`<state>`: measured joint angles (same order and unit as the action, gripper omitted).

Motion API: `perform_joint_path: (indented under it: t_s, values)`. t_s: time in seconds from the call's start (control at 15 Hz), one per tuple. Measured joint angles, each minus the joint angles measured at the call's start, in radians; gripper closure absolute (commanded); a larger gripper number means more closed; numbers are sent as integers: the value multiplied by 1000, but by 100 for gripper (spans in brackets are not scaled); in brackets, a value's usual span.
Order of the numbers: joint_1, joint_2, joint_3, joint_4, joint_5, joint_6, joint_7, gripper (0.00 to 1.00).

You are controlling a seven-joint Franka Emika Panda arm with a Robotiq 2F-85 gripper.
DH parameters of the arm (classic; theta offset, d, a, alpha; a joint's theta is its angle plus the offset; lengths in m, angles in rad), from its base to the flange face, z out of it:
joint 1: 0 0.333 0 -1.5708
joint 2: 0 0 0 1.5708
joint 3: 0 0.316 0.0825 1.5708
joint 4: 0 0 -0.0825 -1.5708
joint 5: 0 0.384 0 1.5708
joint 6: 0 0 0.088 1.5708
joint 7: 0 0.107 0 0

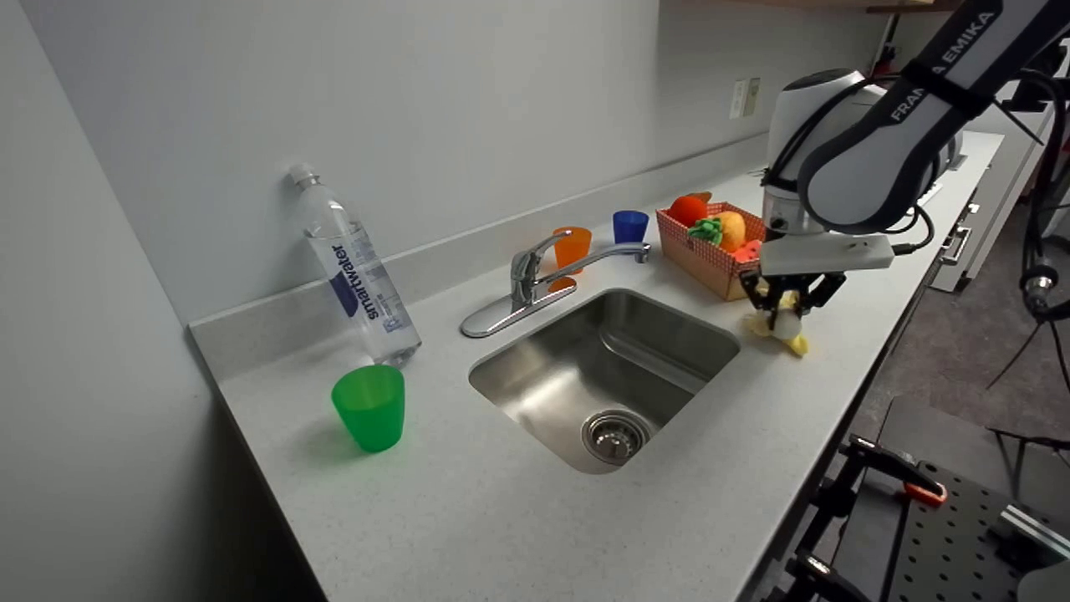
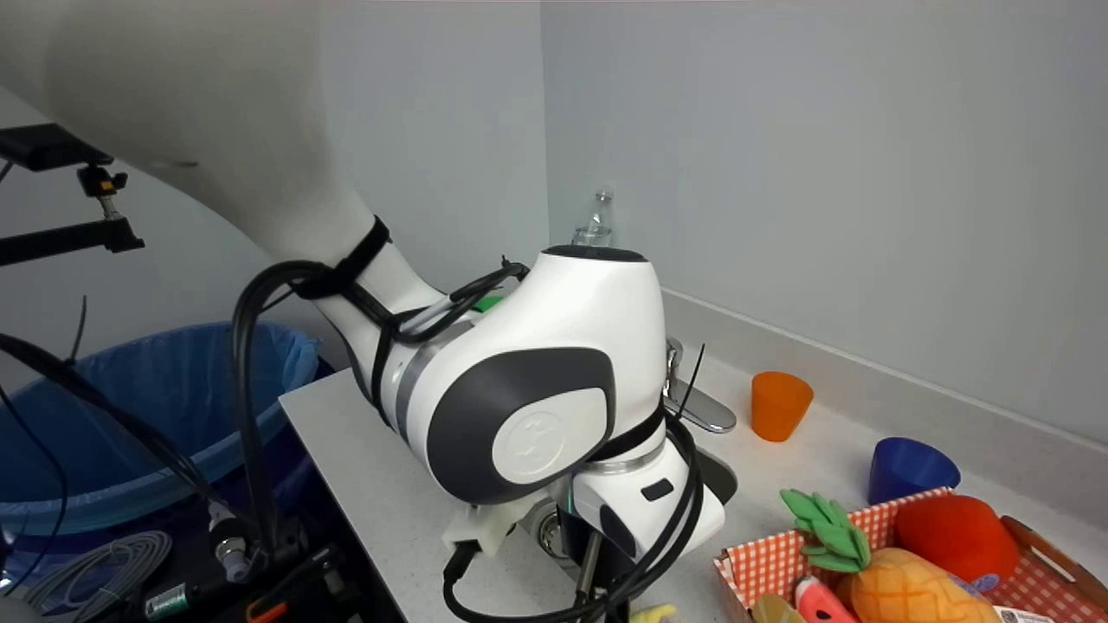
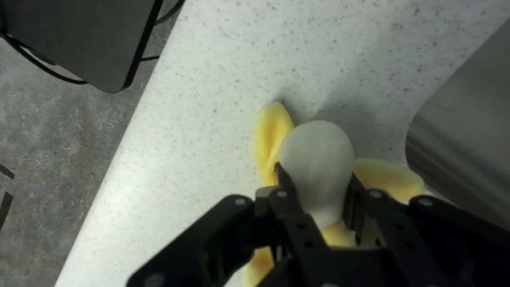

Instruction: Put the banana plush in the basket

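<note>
The banana plush (image 1: 786,324) has a pale whitish middle with yellow peel flaps. It is at the counter between the sink and the near end of the basket; I cannot tell if it is slightly lifted. In the wrist view the plush (image 3: 318,147) sits between both fingers of my gripper (image 3: 314,170), which press on its pale middle. The gripper (image 1: 784,303) points down in an exterior view. Only a yellow bit of the plush (image 2: 653,614) shows beside the arm in an exterior view. The tan basket (image 1: 698,266) with red checked lining (image 2: 766,561) stands beside the gripper, holding several toy fruits.
The steel sink (image 1: 619,368) with its faucet (image 1: 527,280) is close to the plush. An orange cup (image 1: 573,248) and a blue cup (image 1: 630,227) stand behind it, near the wall. A green cup (image 1: 370,410) and a bottle (image 1: 359,276) are at the far end.
</note>
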<state>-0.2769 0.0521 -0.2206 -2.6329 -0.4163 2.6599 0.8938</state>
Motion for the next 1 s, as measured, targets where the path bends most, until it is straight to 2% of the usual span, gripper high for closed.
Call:
perform_joint_path:
  t_s: [0.13, 0.2, 0.4, 0.67, 1.0]
  values:
    - [16, -44, 2, -9, 2, 2, -7, 100]
    - [23, -73, 4, -15, 9, 2, -19, 97]
    - [32, -173, 24, -32, 60, -9, -76, 97]
    - [32, -302, 59, -30, 135, -87, -142, 97]
    - [12, -391, 85, 8, 148, -162, -146, 97]
